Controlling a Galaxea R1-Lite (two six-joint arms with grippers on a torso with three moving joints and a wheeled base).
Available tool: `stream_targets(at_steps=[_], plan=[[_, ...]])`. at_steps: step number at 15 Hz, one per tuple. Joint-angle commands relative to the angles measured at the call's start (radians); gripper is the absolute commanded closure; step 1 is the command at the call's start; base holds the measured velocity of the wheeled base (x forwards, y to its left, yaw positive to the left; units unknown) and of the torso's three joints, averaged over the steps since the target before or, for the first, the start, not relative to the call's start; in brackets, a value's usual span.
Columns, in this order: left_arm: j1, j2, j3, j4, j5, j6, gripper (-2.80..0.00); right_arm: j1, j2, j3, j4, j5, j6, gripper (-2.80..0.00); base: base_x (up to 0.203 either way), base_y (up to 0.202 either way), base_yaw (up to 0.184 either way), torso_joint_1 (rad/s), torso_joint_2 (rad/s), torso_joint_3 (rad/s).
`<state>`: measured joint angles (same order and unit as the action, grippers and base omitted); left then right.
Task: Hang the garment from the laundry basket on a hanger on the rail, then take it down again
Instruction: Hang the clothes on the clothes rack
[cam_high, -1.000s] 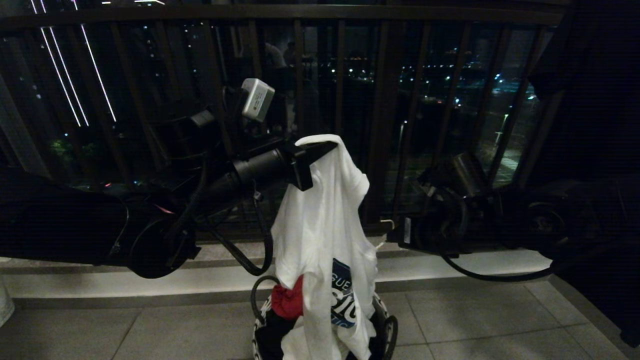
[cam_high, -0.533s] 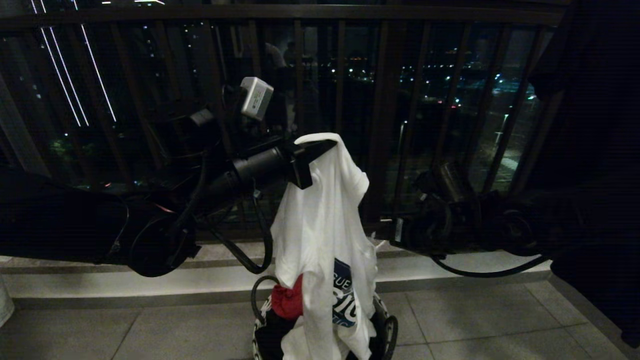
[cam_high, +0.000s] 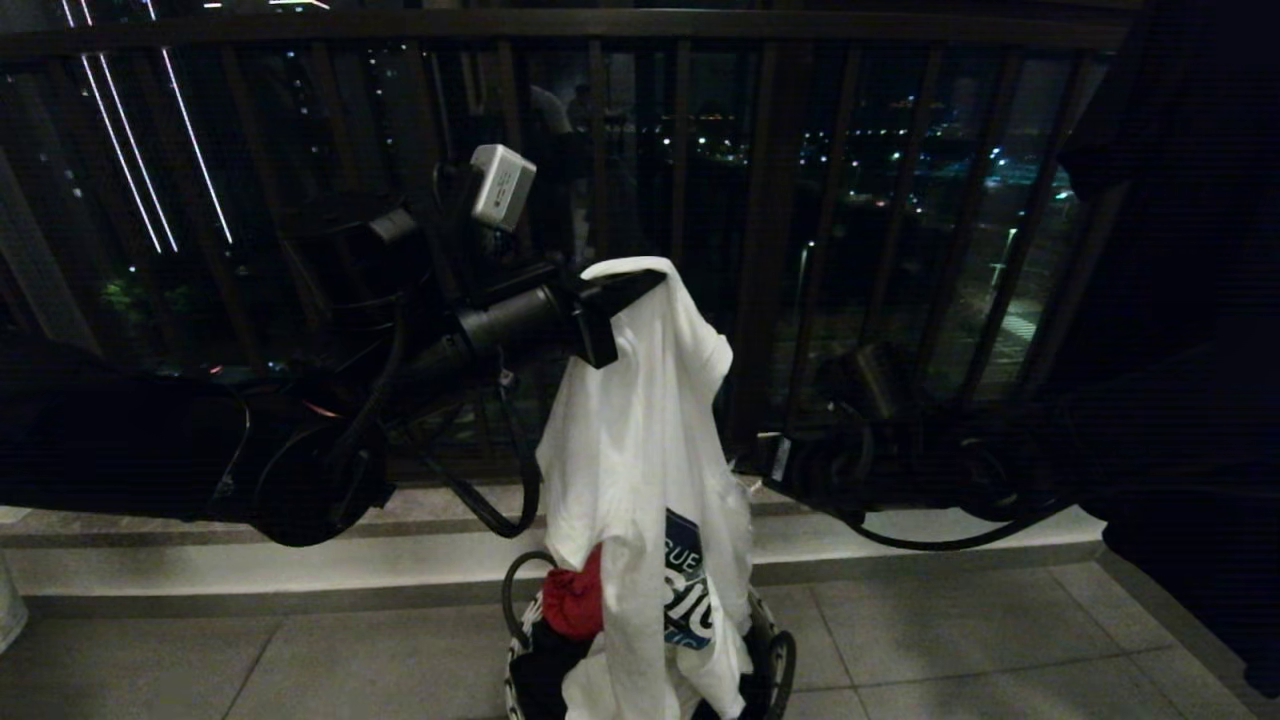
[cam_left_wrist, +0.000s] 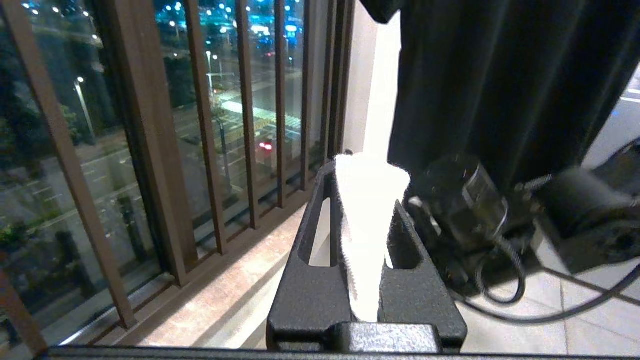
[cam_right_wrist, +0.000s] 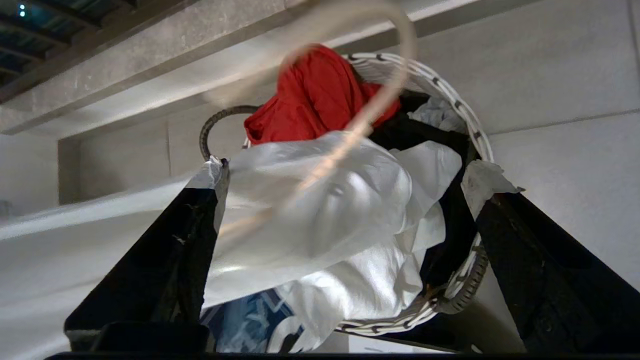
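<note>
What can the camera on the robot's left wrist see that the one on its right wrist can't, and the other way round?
Only the left wrist view shows the left gripper pinching a fold of the white T-shirt, beside the balcony bars. Only the right wrist view shows the laundry basket from above, holding a red cloth and a black garment, with the right gripper open over it. Both show the T-shirt.

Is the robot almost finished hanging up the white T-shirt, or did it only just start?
Only just started. The left hand is shut on the white T-shirt and holds it up, lifted mostly out of the laundry basket, with its bottom hanging into the basket. The right hand is open, close to the shirt over the basket. No hanger or rail shows, so hanging it up is still left.
</note>
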<state>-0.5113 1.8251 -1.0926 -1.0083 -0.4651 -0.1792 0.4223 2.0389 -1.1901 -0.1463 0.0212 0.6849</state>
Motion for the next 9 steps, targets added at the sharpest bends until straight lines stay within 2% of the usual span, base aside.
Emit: stream_targets(at_steps=[1, 9], plan=[[0.002, -0.001, -0.004, -0.006, -0.003, -0.002, 0.0, 0.0, 0.032, -0.024, -0.006, 0.0, 0.014, -2.8, 0.0, 0.0, 0.0, 0.0, 0.0, 0.0], [0.008, -0.001, -0.006, -0.006, -0.003, -0.003, 0.0, -0.005, 0.111, -0.143, -0.056, -0.004, 0.049, -2.8, 0.0, 0.0, 0.0, 0.0, 0.0, 0.0]])
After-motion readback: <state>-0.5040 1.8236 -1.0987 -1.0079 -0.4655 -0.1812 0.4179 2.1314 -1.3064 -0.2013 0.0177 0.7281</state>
